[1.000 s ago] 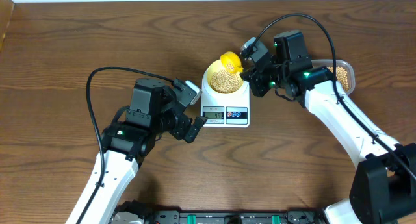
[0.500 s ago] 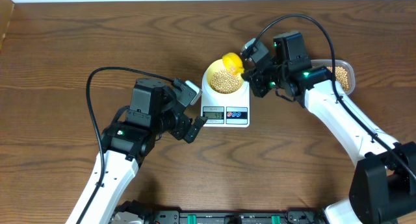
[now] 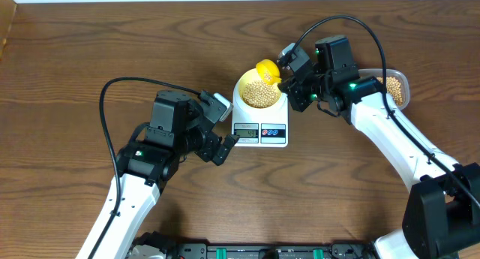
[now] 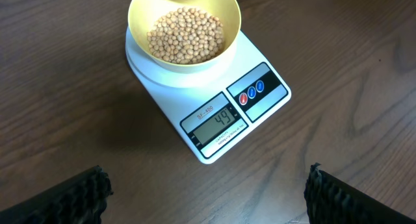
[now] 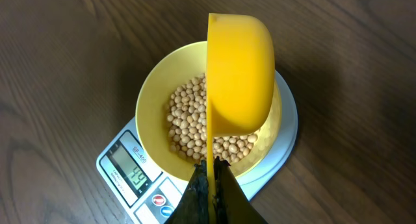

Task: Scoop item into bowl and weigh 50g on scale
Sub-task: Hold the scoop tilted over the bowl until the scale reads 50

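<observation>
The pale yellow bowl (image 3: 244, 85) sits on the white scale (image 3: 282, 137), and tan beans (image 3: 261, 94) fill its bottom. In the left wrist view the scale (image 4: 162, 78) shows 49 under the bowl (image 4: 229, 16) of beans (image 4: 185, 34). My right gripper (image 3: 283, 77) is shut on the thin handle of a yellow scoop (image 3: 266, 68). In the right wrist view that gripper (image 5: 212, 178) holds the scoop (image 5: 240, 74) turned on its side above the bowl (image 5: 153, 120) and the beans (image 5: 185, 123). My left gripper (image 4: 208, 198) stands open and holds nothing, well above the wood at the left of the scale.
A clear plastic tub (image 3: 396, 88) holding more beans lies at the right, partly behind my right arm. Bare wooden table (image 3: 67, 79) stretches to the left of the scale and in front of it.
</observation>
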